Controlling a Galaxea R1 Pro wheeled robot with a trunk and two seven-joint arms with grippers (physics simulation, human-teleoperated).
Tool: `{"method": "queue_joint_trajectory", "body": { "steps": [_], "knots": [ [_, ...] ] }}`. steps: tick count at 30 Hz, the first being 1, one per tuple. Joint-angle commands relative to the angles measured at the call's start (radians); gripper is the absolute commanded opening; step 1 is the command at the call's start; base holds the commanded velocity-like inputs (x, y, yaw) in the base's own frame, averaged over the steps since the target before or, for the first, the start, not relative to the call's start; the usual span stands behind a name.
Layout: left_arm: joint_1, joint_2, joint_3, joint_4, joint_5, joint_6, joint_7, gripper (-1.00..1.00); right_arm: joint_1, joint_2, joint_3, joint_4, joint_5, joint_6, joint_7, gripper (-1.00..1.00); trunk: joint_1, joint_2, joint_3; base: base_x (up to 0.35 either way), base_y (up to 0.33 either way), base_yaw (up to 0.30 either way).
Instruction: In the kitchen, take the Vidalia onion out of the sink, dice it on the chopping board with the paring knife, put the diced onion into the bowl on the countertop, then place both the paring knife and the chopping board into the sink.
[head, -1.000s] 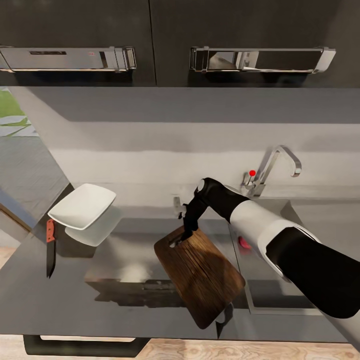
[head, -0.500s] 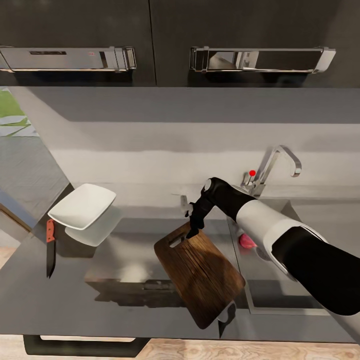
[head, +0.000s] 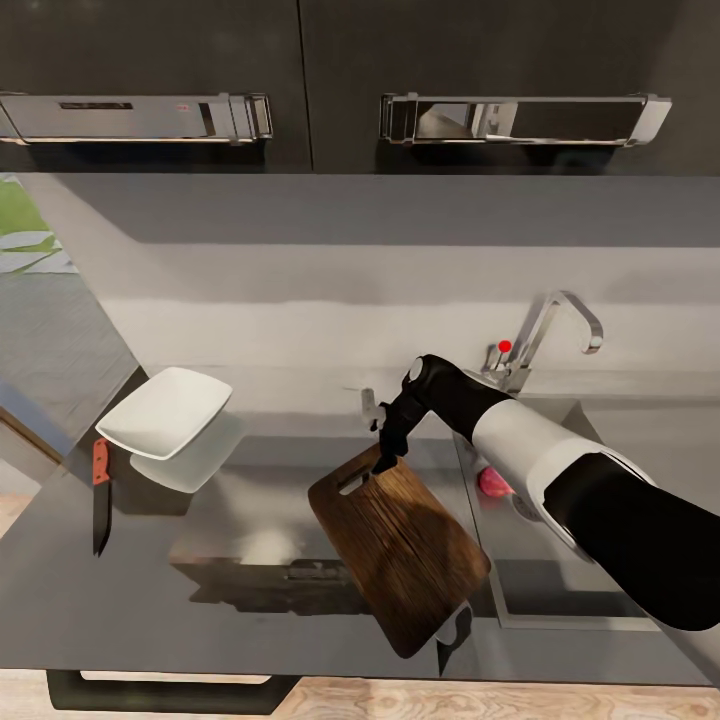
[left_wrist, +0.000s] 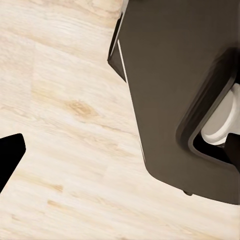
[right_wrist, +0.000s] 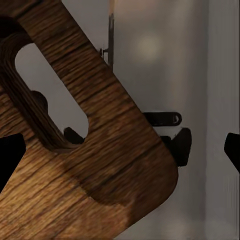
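Dark wood fills most of my right wrist camera: the chopping board (right_wrist: 75, 140) with its slot hole close under the lens, and the two black fingertips (right_wrist: 10, 157) standing wide at either edge of the picture, well apart, with the board's slotted end in view between them. So I read the right gripper (head: 386, 452) as spread and holding nothing. From the head camera I see my right arm (head: 560, 480) reaching in from the right, white forearm then black wrist, bent downward so the gripper points at the slotted end of the board; whether it touches the wood I cannot tell.

My left wrist camera looks down on pale wood floor (left_wrist: 65, 125) and a dark rounded part of the robot's base (left_wrist: 170, 85); a black fingertip (left_wrist: 9, 155) shows at either side edge, so I read that left gripper as spread.

Counting what I have on the countertop (head: 200, 600): one chopping board (head: 400, 545), lying at an angle with its near corner just short of the front edge and its right side by the sink (head: 545, 600); one white bowl (head: 165, 410) at the far left; one paring knife (head: 101, 495) with its red handle just in front of the bowl, blade pointing toward me. One Vidalia onion (head: 493, 483) sits in the sink, partly hidden behind my forearm. One tap (head: 545, 335) with a red knob stands behind the basin. Two long cabinet handles (head: 525, 118) run overhead.
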Motion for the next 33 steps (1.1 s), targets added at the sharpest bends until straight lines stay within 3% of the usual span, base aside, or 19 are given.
{"method": "queue_joint_trajectory", "body": {
  "steps": [1, 18, 33],
  "knots": [
    [-0.001, 0.0, 0.0, 0.002, 0.006, -0.005, -0.001, 1.0, 0.0, 0.0, 0.0, -0.001, 0.002, 0.011, -0.001, 1.0, 0.0, -0.001, -0.001, 0.0, 0.0, 0.0],
    [-0.001, 0.003, 0.0, 0.002, 0.006, -0.005, -0.001, 1.0, 0.0, 0.034, 0.001, -0.03, 0.0, 0.011, -0.024, 1.0, 0.0, -0.001, -0.001, 0.0, 0.0, 0.0],
    [-0.001, 0.006, 0.0, 0.002, 0.006, -0.007, -0.001, 1.0, 0.0, 0.035, 0.005, -0.031, 0.0, 0.008, -0.055, 1.0, 0.0, -0.001, -0.005, 0.0, 0.0, 0.0]
  ]
}}
